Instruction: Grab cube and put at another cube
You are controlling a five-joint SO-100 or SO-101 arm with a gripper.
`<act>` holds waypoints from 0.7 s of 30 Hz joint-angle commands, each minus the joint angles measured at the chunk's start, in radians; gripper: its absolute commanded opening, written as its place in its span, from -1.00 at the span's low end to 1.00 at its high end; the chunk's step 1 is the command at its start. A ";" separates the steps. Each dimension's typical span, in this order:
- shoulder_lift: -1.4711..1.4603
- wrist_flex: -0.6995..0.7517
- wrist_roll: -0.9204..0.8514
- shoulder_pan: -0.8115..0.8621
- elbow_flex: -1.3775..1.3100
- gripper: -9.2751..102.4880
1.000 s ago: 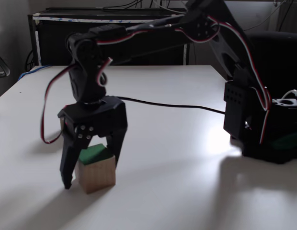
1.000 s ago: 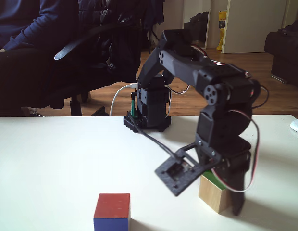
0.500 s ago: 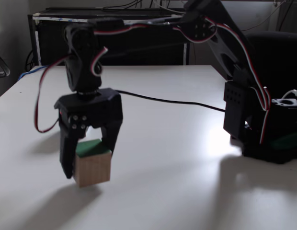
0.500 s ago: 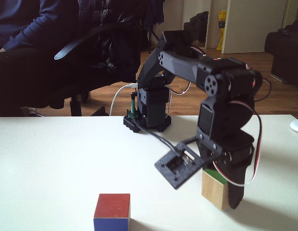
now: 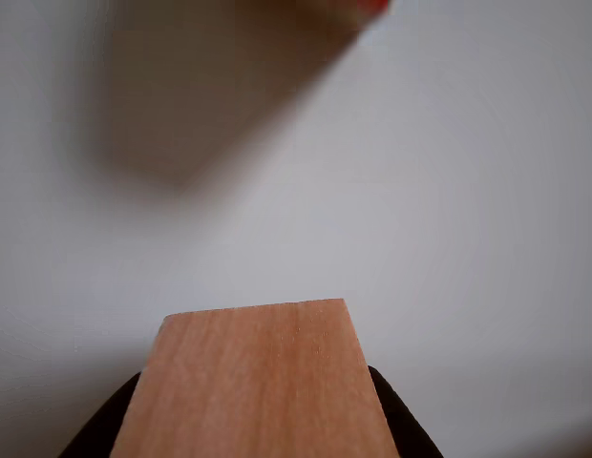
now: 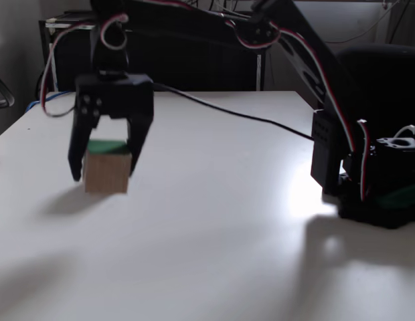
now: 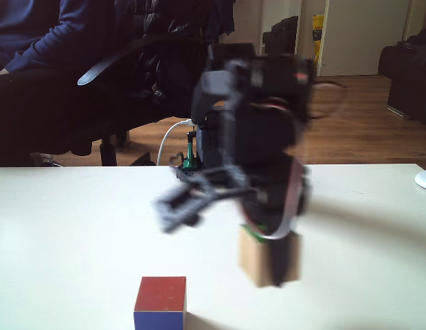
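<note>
My gripper (image 6: 104, 175) is shut on the cube (image 6: 107, 171), a light wooden block with a green top, and holds it clear of the white table (image 6: 214, 221); its shadow lies below. In another fixed view the arm is motion-blurred, and the wooden cube (image 7: 258, 265) hangs to the right of the red cube (image 7: 160, 301), which has a blue front face and rests near the table's front edge. The other view looks along the wooden cube (image 5: 258, 382), with black fingers (image 5: 401, 425) on both sides and a red blur (image 5: 372, 5) at the top edge.
The arm's base (image 6: 378, 194) stands at the right of the table, and a black cable (image 6: 247, 117) runs across the tabletop. A black cabinet (image 6: 194, 60) stands behind the table. A seated person (image 7: 34, 62) and an office chair (image 7: 130, 89) are beyond the far edge. A white mouse (image 7: 424, 179) lies at the right.
The gripper has lifted the wooden cube off the table and carried it higher and leftward in both fixed views, nearer the red cube. The red cube has not moved.
</note>
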 commanded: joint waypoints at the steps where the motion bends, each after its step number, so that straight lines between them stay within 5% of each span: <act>1: 0.092 0.006 -0.038 0.089 -0.051 -0.72; 21: 0.089 0.006 -0.140 0.322 -0.097 -0.71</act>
